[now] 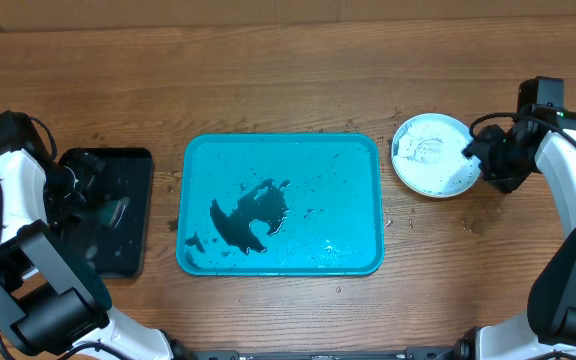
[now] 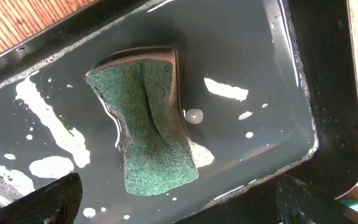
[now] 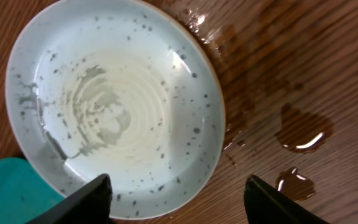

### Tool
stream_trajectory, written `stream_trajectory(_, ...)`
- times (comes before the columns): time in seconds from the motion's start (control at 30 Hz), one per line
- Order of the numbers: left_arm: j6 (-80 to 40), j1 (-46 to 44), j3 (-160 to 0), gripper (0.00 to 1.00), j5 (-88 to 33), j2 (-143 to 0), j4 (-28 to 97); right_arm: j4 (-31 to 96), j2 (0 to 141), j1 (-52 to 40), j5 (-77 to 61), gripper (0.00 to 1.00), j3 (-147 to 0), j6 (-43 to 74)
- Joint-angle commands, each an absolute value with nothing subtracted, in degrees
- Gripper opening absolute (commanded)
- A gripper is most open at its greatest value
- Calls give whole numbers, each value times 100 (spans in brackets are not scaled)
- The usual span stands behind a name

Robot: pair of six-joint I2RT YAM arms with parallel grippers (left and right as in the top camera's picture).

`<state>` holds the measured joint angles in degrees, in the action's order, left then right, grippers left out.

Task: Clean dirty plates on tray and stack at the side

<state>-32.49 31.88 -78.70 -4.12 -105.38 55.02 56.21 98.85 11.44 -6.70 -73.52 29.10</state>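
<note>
Left arm: folded over the black tray, with the left gripper above the sponge — jaws spread wide, empty. Right arm: you see the right gripper hover at the plate edge, jaws apart. The plate sits on the bench — just right of the tray.

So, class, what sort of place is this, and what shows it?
Probably a lab tabletop set up for dishwashing practice, not a kitchen: bare wooden table, black tray holding a green sponge, smeared turquoise tray.
</note>
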Motion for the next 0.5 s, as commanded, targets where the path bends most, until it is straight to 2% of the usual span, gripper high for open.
stream_trajectory(0.0,-3234,3186,-7822,100,-447,-10416,5498,5756,9815,1122,-1129,83,-7406,2637)
stream_trajectory(0.17,-3234,3186,-7822,100,-447,-10416,5498,6608,9450,1120,-1468,87,-7874,2482)
stream_trajectory(0.47,-3234,3186,-7822,100,-447,-10416,5498,7909,7229,1120,-1468,93,-7902,1898)
